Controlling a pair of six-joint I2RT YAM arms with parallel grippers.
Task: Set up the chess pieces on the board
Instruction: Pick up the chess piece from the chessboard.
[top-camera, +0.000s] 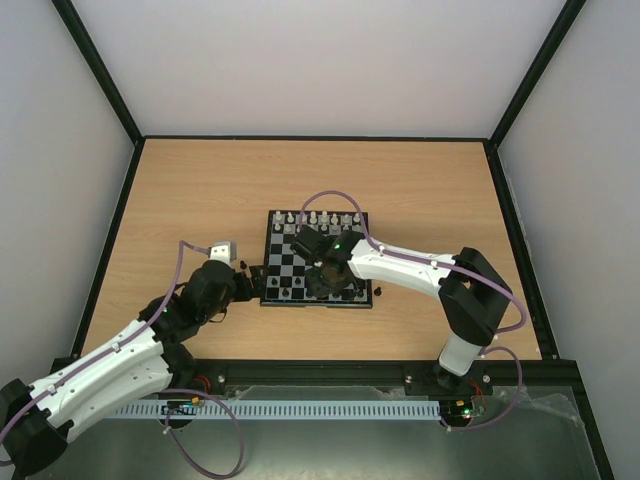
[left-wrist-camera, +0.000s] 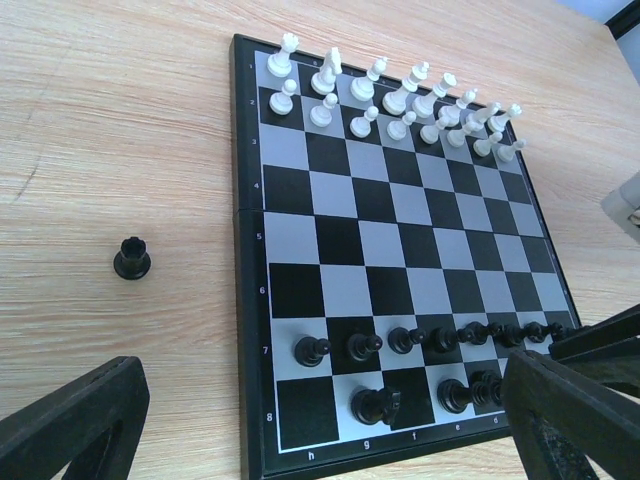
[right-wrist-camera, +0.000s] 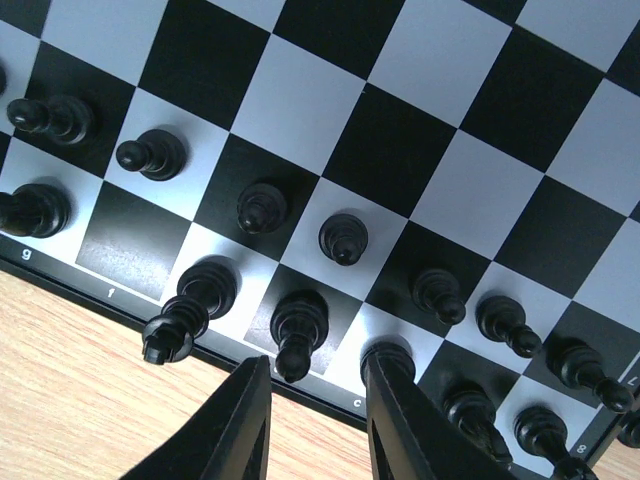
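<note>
Right gripper (right-wrist-camera: 322, 372) fingers narrowly apart beside tiny black plastic chess piece (right-wrist-camera: 298, 335) — likely light, slick, tippy — pinch mid-stem; left gripper (left-wrist-camera: 325, 400) spread wide.

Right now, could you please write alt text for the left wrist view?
Chessboard on a wooden table: white pieces line the far two rows, black pieces partly fill the near two. A lone black piece stands off-board, left.

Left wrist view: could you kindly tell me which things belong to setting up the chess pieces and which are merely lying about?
For the job: board; white chess pieces; black chess pieces; black rook, off the board.
Not for the job: wooden table only.
</note>
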